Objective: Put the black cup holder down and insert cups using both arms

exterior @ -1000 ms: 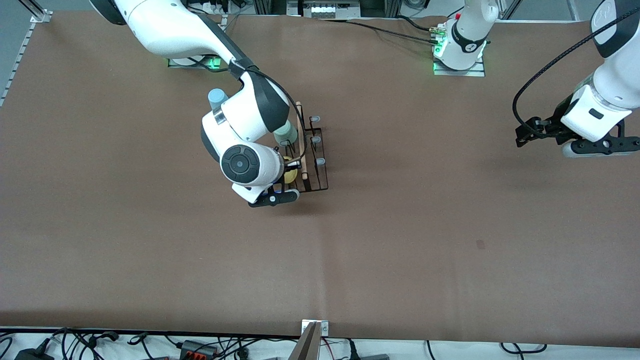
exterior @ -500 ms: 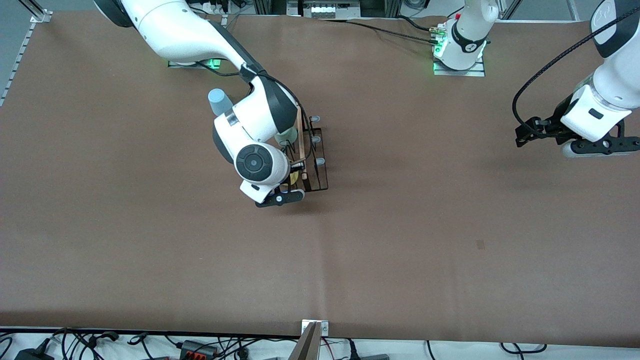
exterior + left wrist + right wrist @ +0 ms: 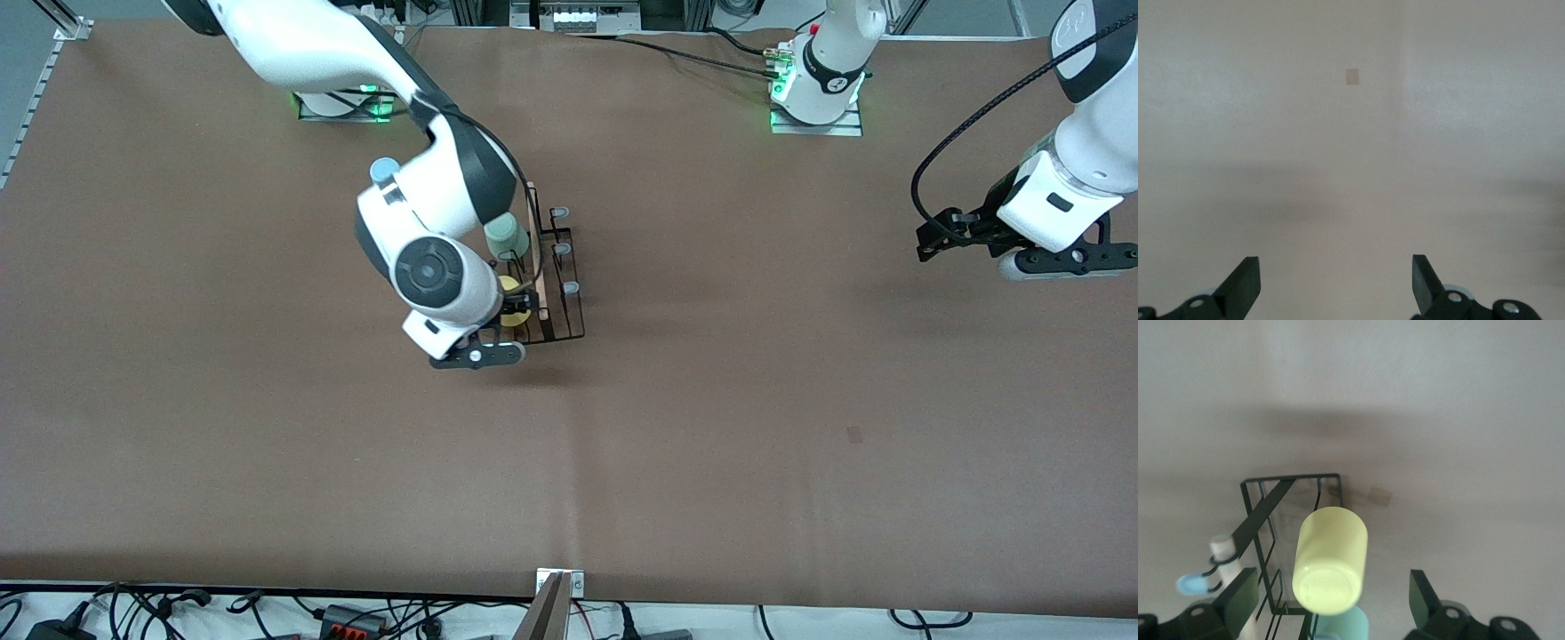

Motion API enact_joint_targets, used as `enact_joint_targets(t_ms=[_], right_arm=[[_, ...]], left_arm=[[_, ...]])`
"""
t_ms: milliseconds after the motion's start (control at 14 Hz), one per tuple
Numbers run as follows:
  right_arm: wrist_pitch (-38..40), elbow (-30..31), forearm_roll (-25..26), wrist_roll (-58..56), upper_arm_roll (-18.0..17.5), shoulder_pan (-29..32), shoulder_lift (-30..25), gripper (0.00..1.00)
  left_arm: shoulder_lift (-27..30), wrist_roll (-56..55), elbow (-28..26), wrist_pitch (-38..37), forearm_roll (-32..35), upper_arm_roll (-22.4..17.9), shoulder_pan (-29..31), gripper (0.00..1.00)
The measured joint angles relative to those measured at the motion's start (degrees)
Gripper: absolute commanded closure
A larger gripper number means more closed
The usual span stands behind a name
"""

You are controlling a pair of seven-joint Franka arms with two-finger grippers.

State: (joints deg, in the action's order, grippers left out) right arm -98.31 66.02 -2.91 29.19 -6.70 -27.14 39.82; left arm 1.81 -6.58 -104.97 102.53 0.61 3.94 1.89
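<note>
The black cup holder (image 3: 551,276) is standing mid-table toward the right arm's end, its wooden handle (image 3: 534,253) running toward and away from the front camera. The yellow cup (image 3: 1330,560) is sitting inverted on a peg, between the parted, empty fingers of the right gripper (image 3: 1331,600), directly beneath it. The grey-green cup (image 3: 505,236) is also racked; the blue cup (image 3: 384,169) is on the table beside the rack, nearest the right arm. The left gripper (image 3: 944,236) is waiting released, well apart.
</note>
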Motion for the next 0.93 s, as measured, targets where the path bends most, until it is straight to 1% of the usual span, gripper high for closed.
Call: enact_joint_targets(t_ms=[143,286,429,571,643,714,929], right_arm=[[1.4,-0.1,1.9,-0.1,2.8,0.6,-4.6,0.00],[2.7,0.0,5.0,-1.5,6.2,1.2,-7.6,0.00],[3.0,0.1,6.5,-5.1,10.0,1.5,-8.6,0.00],[3.0,0.1,6.5,-8.1,13.9,2.3,-9.2,0.00],[3.0,0.1,6.4,-8.6,15.1,3.1,-9.6,0.00],[3.0,0.1,6.1,-8.9,15.5,4.2,-10.1,0.00],[2.9,0.2,5.0,-11.1,15.7,7.9,-11.0,0.00]], left_arm=[[0.0,0.0,0.0,0.0,0.0,0.0,0.0,0.00],[0.0,0.0,0.0,0.0,0.0,0.0,0.0,0.00],[0.0,0.0,0.0,0.0,0.0,0.0,0.0,0.00],[0.0,0.0,0.0,0.0,0.0,0.0,0.0,0.00],[0.0,0.0,0.0,0.0,0.0,0.0,0.0,0.00],[0.0,0.0,0.0,0.0,0.0,0.0,0.0,0.00],[0.0,0.0,0.0,0.0,0.0,0.0,0.0,0.00]])
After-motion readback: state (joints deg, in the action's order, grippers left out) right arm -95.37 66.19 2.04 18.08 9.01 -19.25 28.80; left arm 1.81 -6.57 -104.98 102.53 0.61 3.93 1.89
